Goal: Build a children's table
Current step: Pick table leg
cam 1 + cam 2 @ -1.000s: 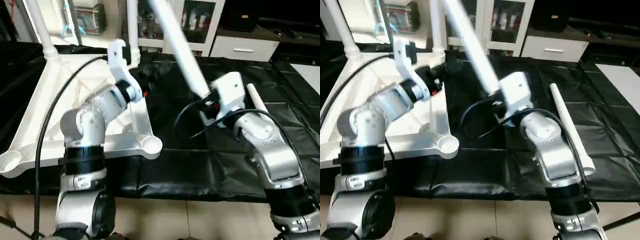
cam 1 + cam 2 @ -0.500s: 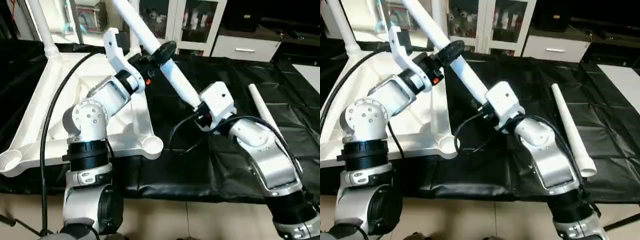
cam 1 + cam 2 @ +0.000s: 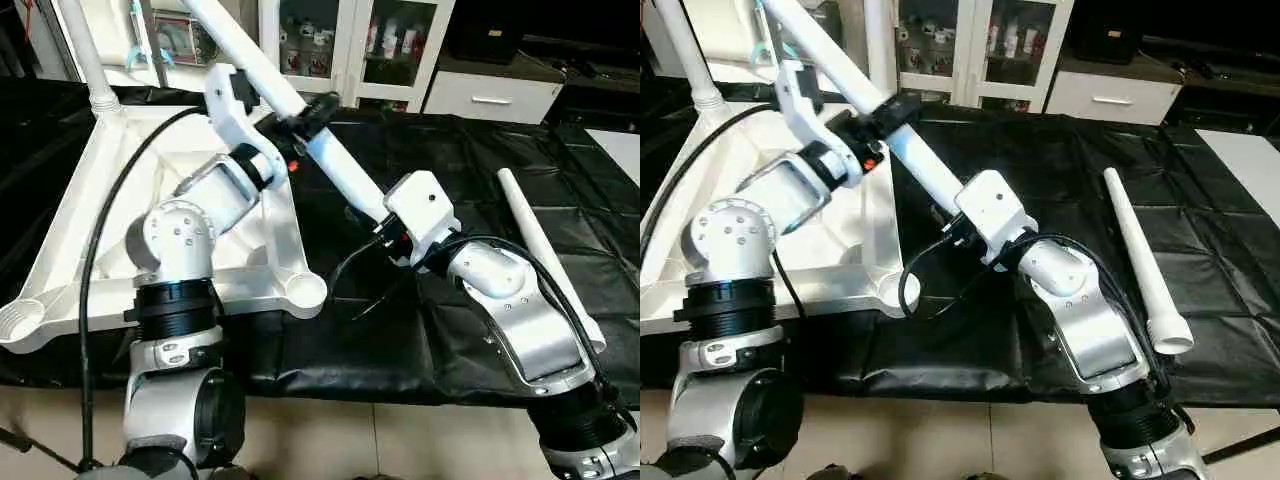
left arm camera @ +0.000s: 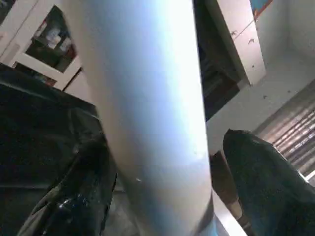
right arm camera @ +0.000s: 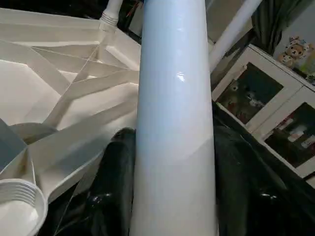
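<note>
The children's table top (image 3: 110, 170) lies upside down on the left, ribs up. Its near corner sockets (image 3: 305, 290) stand hollow. Two legs stand upright in its far corners (image 3: 685, 50) (image 3: 878, 40). A third leg (image 3: 340, 165) slants from upper left down to my right gripper (image 3: 383, 222), which is shut on its thick end; the black fingers (image 5: 115, 187) press both sides. My left gripper (image 3: 312, 108) straddles the same leg higher up, and a gap shows between the leg (image 4: 147, 123) and one of the fingers (image 4: 261, 187). Another leg (image 3: 545, 255) lies on the cloth at right.
A black cloth (image 3: 430, 150) covers the work surface, with wrinkles at the right. Glass-door cabinets (image 3: 400, 40) and a white drawer unit (image 3: 490, 95) stand behind it. Bare floor runs along the near edge.
My right gripper carried the slanted leg left and lower, toward the table top. My left gripper stayed nearly in place and now has its fingers around that leg.
</note>
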Robot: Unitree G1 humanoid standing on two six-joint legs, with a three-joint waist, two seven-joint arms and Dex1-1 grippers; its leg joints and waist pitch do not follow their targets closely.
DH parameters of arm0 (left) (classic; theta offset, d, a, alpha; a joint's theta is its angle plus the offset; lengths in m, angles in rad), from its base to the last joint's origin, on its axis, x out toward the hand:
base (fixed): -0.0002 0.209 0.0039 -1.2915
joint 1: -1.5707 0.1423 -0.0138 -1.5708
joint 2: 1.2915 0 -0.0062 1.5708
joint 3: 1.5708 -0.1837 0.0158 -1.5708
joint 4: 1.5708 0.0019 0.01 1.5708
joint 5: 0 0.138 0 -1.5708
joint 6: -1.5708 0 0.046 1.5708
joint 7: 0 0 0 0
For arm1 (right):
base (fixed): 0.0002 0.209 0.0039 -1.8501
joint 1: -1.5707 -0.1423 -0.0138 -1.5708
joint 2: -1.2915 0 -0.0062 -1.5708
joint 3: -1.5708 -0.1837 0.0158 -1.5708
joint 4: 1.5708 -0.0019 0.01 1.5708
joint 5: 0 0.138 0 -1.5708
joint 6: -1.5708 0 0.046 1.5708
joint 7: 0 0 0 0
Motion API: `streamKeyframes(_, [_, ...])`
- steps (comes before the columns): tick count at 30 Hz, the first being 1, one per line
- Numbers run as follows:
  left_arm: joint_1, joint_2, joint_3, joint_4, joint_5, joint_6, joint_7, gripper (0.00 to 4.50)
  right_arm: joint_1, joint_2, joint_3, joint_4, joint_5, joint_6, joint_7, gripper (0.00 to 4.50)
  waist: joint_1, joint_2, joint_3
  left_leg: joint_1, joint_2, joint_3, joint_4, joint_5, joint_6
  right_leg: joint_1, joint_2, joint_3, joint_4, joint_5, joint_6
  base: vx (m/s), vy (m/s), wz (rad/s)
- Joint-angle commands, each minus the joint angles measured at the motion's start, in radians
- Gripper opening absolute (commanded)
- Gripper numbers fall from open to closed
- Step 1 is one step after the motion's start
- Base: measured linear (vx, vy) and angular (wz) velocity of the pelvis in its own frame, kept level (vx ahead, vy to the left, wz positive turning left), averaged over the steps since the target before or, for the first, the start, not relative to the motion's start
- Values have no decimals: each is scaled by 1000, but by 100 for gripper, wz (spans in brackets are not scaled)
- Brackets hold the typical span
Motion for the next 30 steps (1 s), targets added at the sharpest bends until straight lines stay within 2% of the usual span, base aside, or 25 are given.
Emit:
streamKeyframes(1, [-26, 5, -4, 20, 1, -15, 14, 329, -11, 2, 1, -12, -11, -16, 0, 186, 3, 10, -72, 16, 41, -15, -71, -201, 14, 60, -43, 41, -67, -187, -171, 0, 0, 0])
streamKeyframes(4, [-26, 4, -3, 22, 2, -24, 26, 293, -15, 4, 2, -6, -18, -16, -4, 186, 2, 7, -73, 16, 41, -15, -72, -202, 12, 60, -43, 41, -66, -183, -169, 0, 0, 0])
streamKeyframes(8, [-29, 1, 2, 24, -3, -41, 37, 272, -29, 6, 6, 11, -29, -22, -2, 186, 3, 7, -73, 16, 41, -15, -71, -199, 11, 61, -45, 41, -65, -180, -173, 0, 0, 0])
streamKeyframes(10, [-30, 1, 4, 24, -4, -45, 41, 242, -31, 7, 8, 16, -33, -27, -2, 186, 3, 8, -73, 15, 41, -16, -71, -197, 9, 62, -45, 41, -64, -174, -173, 0, 0, 0])
streamKeyframes(12, [-32, 5, 3, 27, -4, -52, 39, 240, -34, 9, 7, 23, -34, -30, -2, 186, 3, 8, -74, 16, 41, -15, -70, -190, 12, 61, -44, 41, -63, -163, -177, 0, 0, 0])
streamKeyframes(13, [-34, 5, 4, 26, -8, -57, 42, 229, -33, 13, 7, 21, -26, -33, 7, 221, 3, 8, -74, 16, 40, -14, -70, -189, 14, 62, -45, 41, -63, -162, -180, 0, 0, 0])
streamKeyframes(14, [-35, 7, 5, 27, -8, -58, 42, 229, -32, 16, 5, 19, -17, -36, 14, 221, 3, 9, -74, 15, 41, -15, -70, -183, 15, 62, -45, 41, -62, -153, -182, 0, 0, 0])
streamKeyframes(15, [-36, 7, 5, 28, -9, -59, 42, 216, -31, 17, 4, 19, -12, -37, 18, 242, 4, 11, -74, 15, 41, -15, -70, -184, 16, 62, -45, 41, -61, -149, -184, 0, 0, 0])
streamKeyframes(20, [-48, 26, -9, 56, 2, -86, 29, 197, -15, 59, -39, -21, 104, -27, 71, 289, 2, 14, -74, 17, 42, -16, -72, -207, 24, 62, -45, 41, -64, -160, -185, 0, 0, 0])
streamKeyframes(21, [-48, 26, -9, 56, 2, -86, 29, 189, -15, 59, -39, -21, 104, -27, 71, 297, 2, 15, -74, 18, 43, -17, -72, -206, 22, 62, -45, 41, -63, -157, -186, 0, 0, 0])
streamKeyframes(24, [-56, 46, -15, 75, 9, -104, 7, 179, -2, 55, -68, -85, 194, 11, 131, 320, 2, 17, -75, 19, 43, -17, -72, -196, 24, 64, -43, 41, -59, -123, -194, 0, 0, 0])
streamKeyframes(25, [-59, 52, -16, 80, 10, -107, 0, 177, 1, 52, -79, -101, 218, 26, 143, 332, 4, 16, -75, 18, 43, -17, -72, -192, 28, 64, -43, 42, -59, -116, -195, 0, 0, 0])
streamKeyframes(27, [-65, 72, -29, 87, 8, -108, -38, 176, -11, 67, -141, -121, 289, 79, 141, 350, 5, 15, -76, 19, 44, -17, -72, -185, 30, 64, -45, 42, -57, -115, -199, 0, 0, 0])
streamKeyframes(29, [-73, 88, -34, 90, -2, -99, -66, 176, -35, 79, -213, -113, 345, 118, 115, 356, 7, 18, -75, 22, 45, -17, -74, -193, 21, 61, -46, 41, -58, -139, -206, 0, 0, 0])
streamKeyframes(30, [-79, 103, -46, 80, -23, -82, -117, 175, -65, 75, -283, -78, 383, 158, 82, 372, 6, 13, -74, 22, 44, -15, -73, -194, 19, 61, -45, 41, -60, -146, -205, 0, 0, 0])
